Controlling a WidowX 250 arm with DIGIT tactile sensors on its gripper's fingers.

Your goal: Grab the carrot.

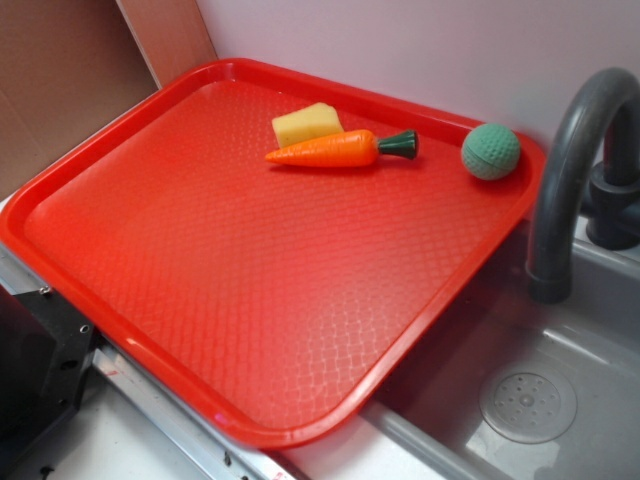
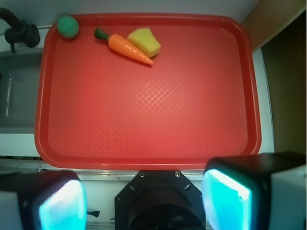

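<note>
While the large red plastic tray (image 1: 250, 300) with its diamond-textured floor fills most of the exterior view, three small toys sit together near its far rim, in the upper middle of the frame. A small glossy orange plastic toy carrot (image 1: 325, 151) lies flat on the tray, its pointed tip toward the left of the frame and its dark green stem cap (image 1: 398, 145) toward the right. Touching its far side is a pale yellow sponge-like block (image 1: 306, 123). A green dimpled ball (image 1: 490, 151) rests apart from them, to the right, in the tray's far right corner. At the right edge of the frame a dark grey curved faucet (image 1: 570, 150) arches over a grey sink basin (image 1: 560, 400) with a round drain, and the tray's right side overhangs that basin. A white wall rises behind the tray.

From the wrist view, the same tray (image 2: 148, 120) fills the centre, with the carrot (image 2: 128, 48) in the upper left part of the frame, the yellow block (image 2: 145, 42) touching it on the right, and the ball (image 2: 68, 26) further left in the corner. The pincer (image 2: 144, 201) shows at the bottom edge, its two fingers (image 2: 62, 203) spread wide apart and holding nothing, well away from the carrot and below the tray's near rim.
</note>
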